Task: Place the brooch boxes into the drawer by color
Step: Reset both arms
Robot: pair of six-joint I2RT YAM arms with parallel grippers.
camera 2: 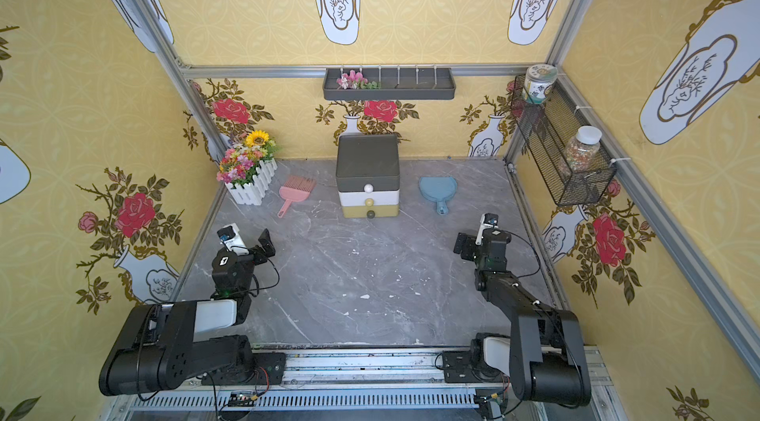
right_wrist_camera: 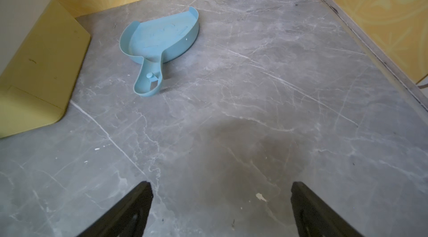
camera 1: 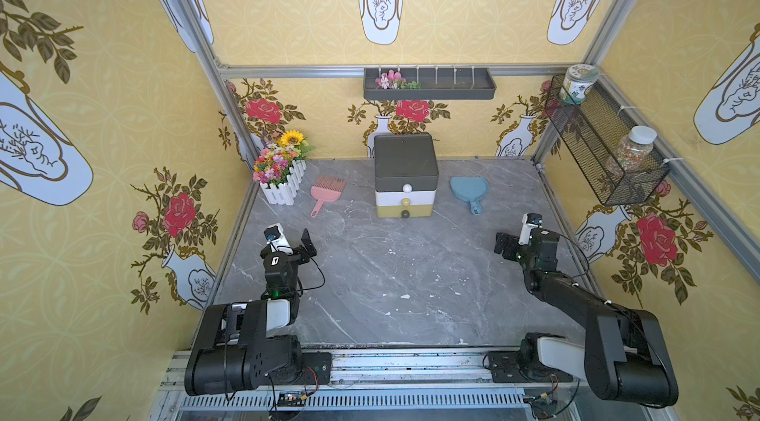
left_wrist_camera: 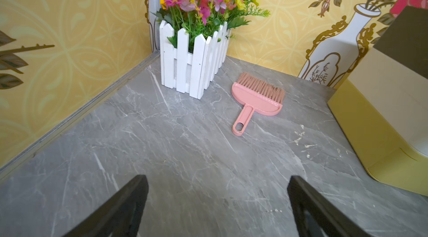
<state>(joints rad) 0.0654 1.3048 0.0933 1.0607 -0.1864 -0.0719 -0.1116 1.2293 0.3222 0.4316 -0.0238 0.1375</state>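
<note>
No brooch boxes show in any view. The drawer (camera 1: pixel 405 180) (camera 2: pixel 368 180), a three-tier chest, stands at the back middle of the grey marble table with all tiers pushed in: dark grey on top, white in the middle, olive-yellow at the bottom. Its side shows in the left wrist view (left_wrist_camera: pixel 382 117) and in the right wrist view (right_wrist_camera: pixel 46 66). My left gripper (camera 1: pixel 297 243) (left_wrist_camera: pixel 217 179) hovers open over bare table at the front left. My right gripper (camera 1: pixel 511 243) (right_wrist_camera: pixel 221 183) hovers open at the right, nothing between its fingers.
A white picket planter with flowers (camera 1: pixel 281 176) (left_wrist_camera: pixel 192 62) fills the back left corner. A pink hand brush (camera 1: pixel 325 192) (left_wrist_camera: pixel 254 101) lies left of the drawer, a blue dustpan (camera 1: pixel 469 192) (right_wrist_camera: pixel 159 43) to its right. A dark wall tray (camera 1: pixel 429 83) and a wire basket with jars (camera 1: pixel 604 143) hang above.
</note>
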